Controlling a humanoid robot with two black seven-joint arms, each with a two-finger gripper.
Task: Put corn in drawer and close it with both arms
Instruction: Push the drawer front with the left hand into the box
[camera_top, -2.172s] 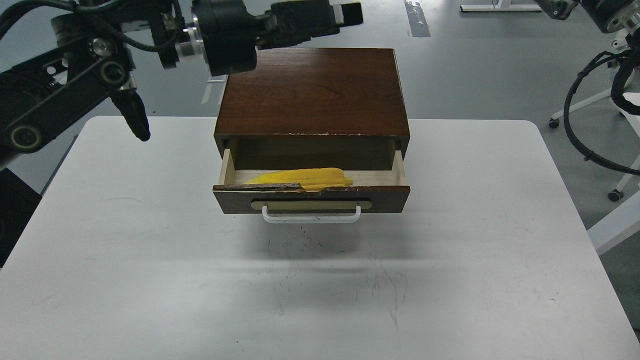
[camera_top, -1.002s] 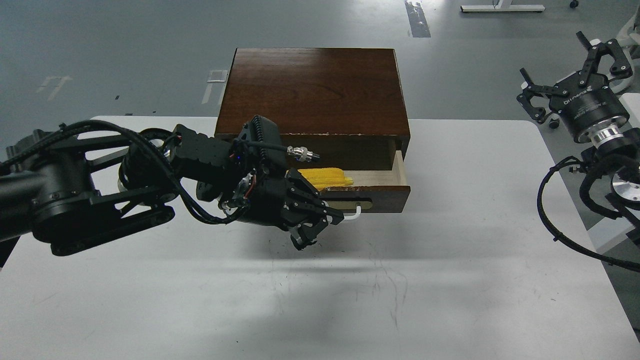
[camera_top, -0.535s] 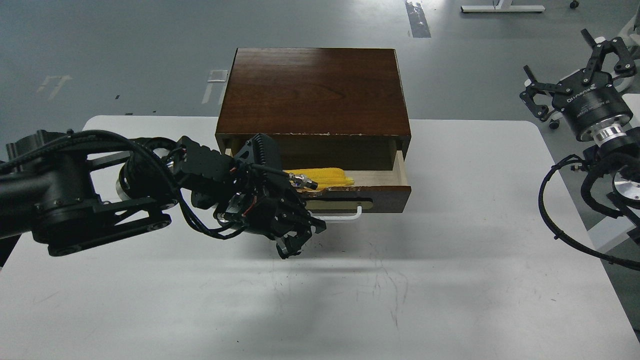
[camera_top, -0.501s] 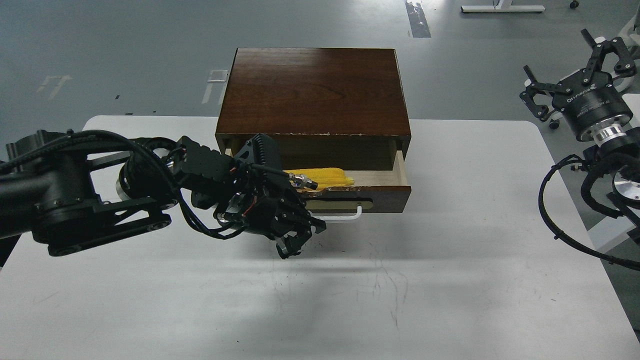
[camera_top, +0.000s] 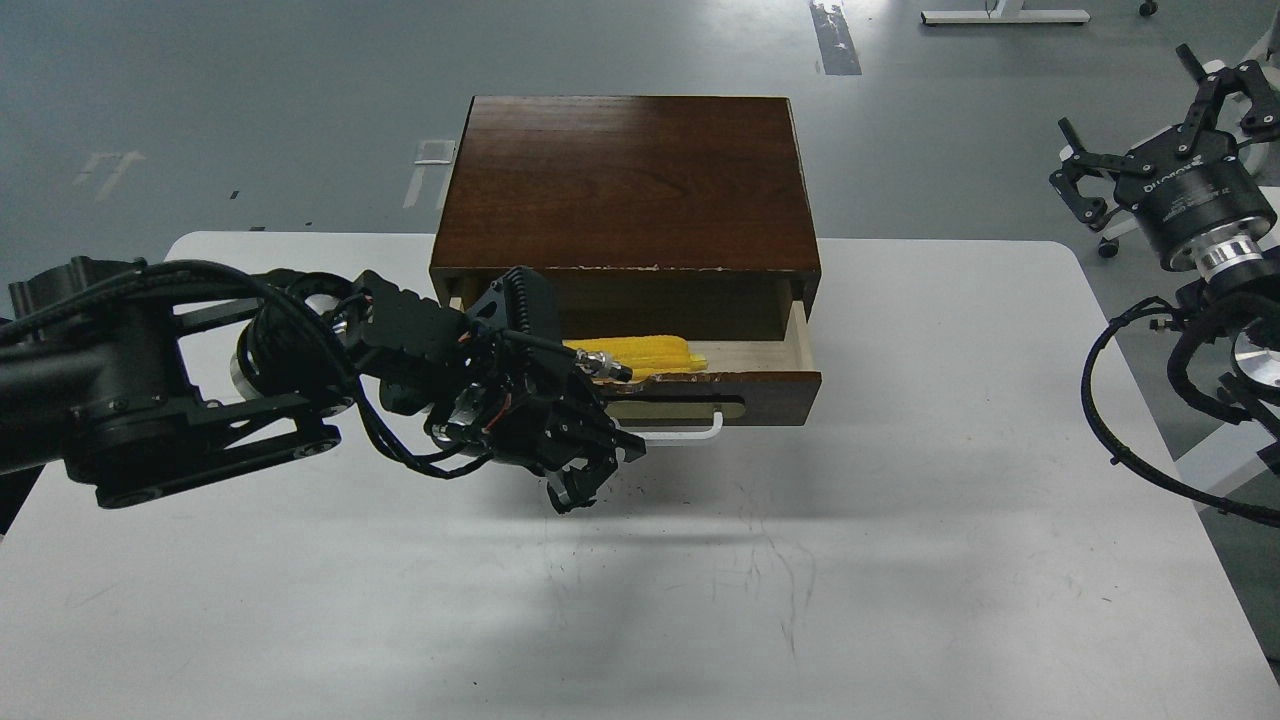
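The drawer (camera_top: 765, 396) stands pulled out of the dark brown cabinet (camera_top: 625, 180), showing its pale wood inside. The yellow corn (camera_top: 650, 352) lies inside it, just behind the chipped front edge; its left end is hidden by my left arm. My left gripper (camera_top: 597, 473) hangs low in front of the left half of the drawer front, beside the white bar handle (camera_top: 695, 434), with its fingers apart and holding nothing. My right gripper (camera_top: 1125, 90) is raised far right, beyond the table, open and empty.
The cabinet sits at the back middle of the white table (camera_top: 900, 560). My left arm (camera_top: 150, 390) stretches across the table's left side. Black cables (camera_top: 1120, 430) loop off the right edge. Grey floor lies behind.
My left arm has come down from above the cabinet to the drawer front, then shifted slightly left and lower. My right gripper has come into view at right and moved lower. The corn has not moved.
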